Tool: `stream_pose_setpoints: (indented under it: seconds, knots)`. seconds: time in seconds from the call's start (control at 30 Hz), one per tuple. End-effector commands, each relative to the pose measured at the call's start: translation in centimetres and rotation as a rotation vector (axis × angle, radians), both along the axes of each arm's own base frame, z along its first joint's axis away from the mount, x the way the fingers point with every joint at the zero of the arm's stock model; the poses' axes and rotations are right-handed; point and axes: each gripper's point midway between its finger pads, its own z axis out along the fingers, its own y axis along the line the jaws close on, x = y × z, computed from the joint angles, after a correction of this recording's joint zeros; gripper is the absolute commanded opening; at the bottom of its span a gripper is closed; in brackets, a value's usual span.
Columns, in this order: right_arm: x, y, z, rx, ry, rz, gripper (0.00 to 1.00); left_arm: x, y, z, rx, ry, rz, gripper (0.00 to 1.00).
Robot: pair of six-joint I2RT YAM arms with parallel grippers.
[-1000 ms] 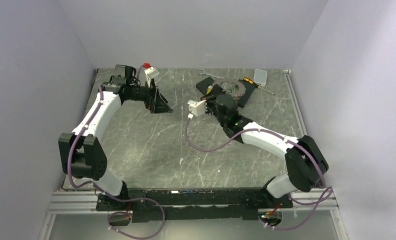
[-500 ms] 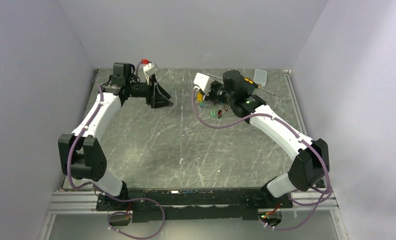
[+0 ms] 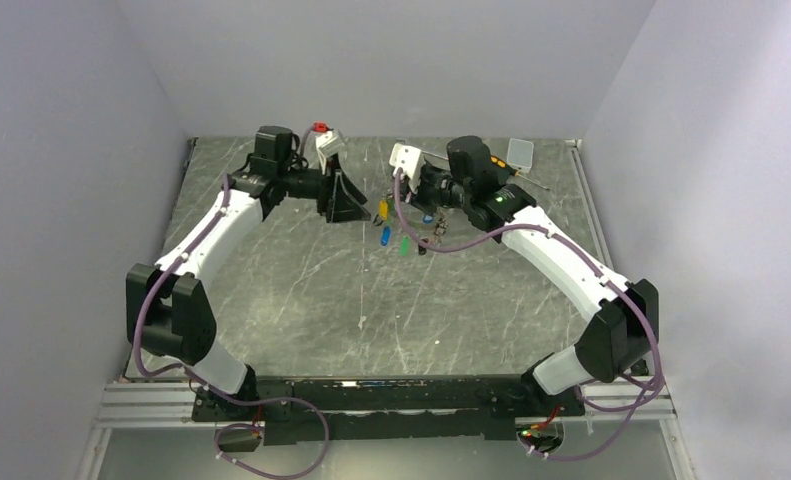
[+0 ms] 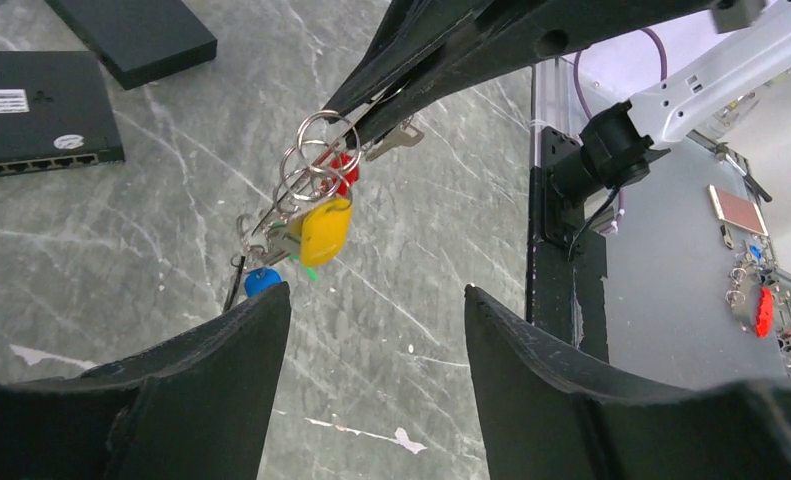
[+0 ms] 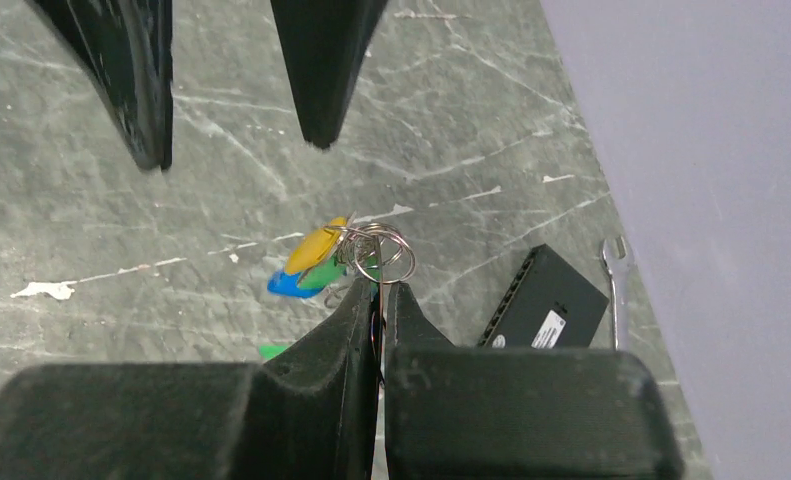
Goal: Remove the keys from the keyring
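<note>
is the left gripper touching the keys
Apart: the right wrist view shows bare table between the open left gripper and the keys, which hang on the keyring held by the right gripper.

Four coloured keys [image 4: 323, 228] in view (yellow, red, blue, green; others cannot be told), at least three small silver rings [image 4: 308, 182], two black boxes [image 4: 31, 110], one wrench [image 5: 614, 290], two robot arms [image 3: 221, 225].
</note>
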Motion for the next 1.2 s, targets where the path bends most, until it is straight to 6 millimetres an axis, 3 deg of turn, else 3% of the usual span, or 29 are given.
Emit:
stream_pose_setpoints:
  seconds: [0.0, 0.17, 0.37, 0.63, 0.93, 1.17]
  knots:
    - [-1.0, 0.8, 6.1, 0.116, -0.09, 0.059, 0.0, 1.1, -1.3, 1.1, 0.003, -0.037, 0.017, 0.71]
    - [-1.8, 1.0, 6.3, 0.123, -0.075, 0.09, 0.0, 1.9, -1.8, 0.3, 0.02, -0.023, 0.04, 0.73]
    - [-2.3, 1.2, 6.5, 0.129, -0.065, 0.112, 0.0, 1.1, -3.2, 0.3, 0.002, -0.001, -0.016, 0.68]
    - [-1.2, 0.7, 6.1, 0.11, -0.088, 0.053, 0.0, -0.3, -3.5, 2.1, -0.053, 0.018, -0.074, 0.45]
    - [-0.2, 0.6, 5.8, 0.095, -0.104, -0.002, 0.0, -0.6, -4.0, 1.8, -0.041, 0.013, -0.084, 0.23]
    - [0.5, 0.2, 5.2, 0.071, -0.126, -0.053, 0.0, -0.4, -4.1, 1.5, 0.01, -0.04, -0.066, 0.23]
